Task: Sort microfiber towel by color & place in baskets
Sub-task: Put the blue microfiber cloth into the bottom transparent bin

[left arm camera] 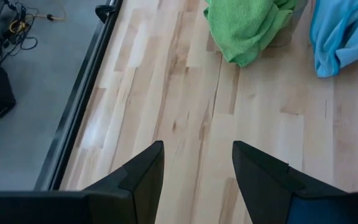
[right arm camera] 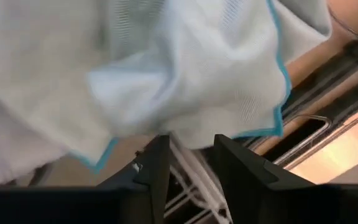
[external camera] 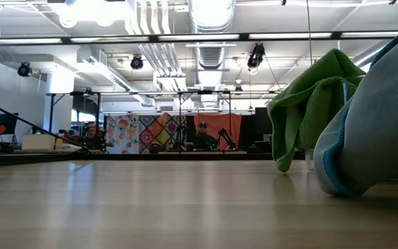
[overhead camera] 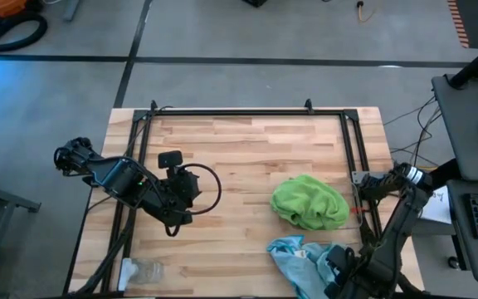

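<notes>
A heaped lime green microfiber towel [overhead camera: 309, 202] sits right of the table's middle, draped over a clear basket whose wall [left arm camera: 289, 28] shows under it. Pale blue towels [overhead camera: 297, 253] lie crumpled by the near edge, right of centre. My right gripper [overhead camera: 334, 267] hangs over this blue heap. In its wrist view the gripper [right arm camera: 191, 152] is open, nothing between the fingers, and a blue towel's teal-hemmed edge [right arm camera: 253, 130] lies just past the fingertips. My left gripper [overhead camera: 175, 223] hovers open over bare wood at the left [left arm camera: 197, 155].
A small clear container [overhead camera: 143, 270] lies at the near left corner. A black metal frame [overhead camera: 247, 112] runs along the table's far, left and right sides. Bare wood [overhead camera: 239, 166] stretches between the two arms.
</notes>
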Controlling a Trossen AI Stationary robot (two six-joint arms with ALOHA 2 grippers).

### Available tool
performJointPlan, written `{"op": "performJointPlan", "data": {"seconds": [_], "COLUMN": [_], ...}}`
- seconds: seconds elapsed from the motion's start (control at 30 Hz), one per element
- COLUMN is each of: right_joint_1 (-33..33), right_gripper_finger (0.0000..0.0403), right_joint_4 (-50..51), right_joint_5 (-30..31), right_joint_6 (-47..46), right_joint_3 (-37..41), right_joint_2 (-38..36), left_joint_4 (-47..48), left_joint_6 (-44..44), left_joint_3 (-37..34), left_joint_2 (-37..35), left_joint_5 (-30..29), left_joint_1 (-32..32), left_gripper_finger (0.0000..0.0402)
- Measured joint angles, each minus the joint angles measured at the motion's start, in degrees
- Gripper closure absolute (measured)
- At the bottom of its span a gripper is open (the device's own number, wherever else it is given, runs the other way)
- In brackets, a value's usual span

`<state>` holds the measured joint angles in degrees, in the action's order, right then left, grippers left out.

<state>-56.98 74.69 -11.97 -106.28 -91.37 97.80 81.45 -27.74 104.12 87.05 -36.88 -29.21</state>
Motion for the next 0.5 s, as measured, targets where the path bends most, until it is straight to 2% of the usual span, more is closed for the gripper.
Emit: {"op": "performJointPlan", "data": {"seconds": [0.1, 0.17, 0.33, 0.5], "right_joint_1": [0.0, 0.0, 1.1, 3.3], "right_gripper_finger": [0.0289, 0.0292, 0.03, 0.0308], "right_joint_4": [0.4, 0.4, 0.4, 0.1], "right_joint_5": [2.2, 7.2, 27.8, 50.5], "right_joint_6": [2.3, 5.4, 18.8, 38.8], "right_joint_3": [-2.4, -3.8, -7.2, -10.8], "right_joint_2": [-0.1, -0.1, -0.1, -0.1], "left_joint_4": [0.0, 0.0, -3.4, -11.4], "left_joint_6": [-0.4, -0.5, 2.2, 10.5], "left_joint_3": [0.0, 0.0, -0.3, -1.1], "left_joint_2": [0.0, 0.0, 0.0, 0.0], "left_joint_5": [0.0, 0.0, 0.0, 0.0], "left_joint_1": [0.0, 0.0, 0.0, 0.0], "left_gripper_finger": [0.0228, 0.0228, 0.0228, 0.0228]}}
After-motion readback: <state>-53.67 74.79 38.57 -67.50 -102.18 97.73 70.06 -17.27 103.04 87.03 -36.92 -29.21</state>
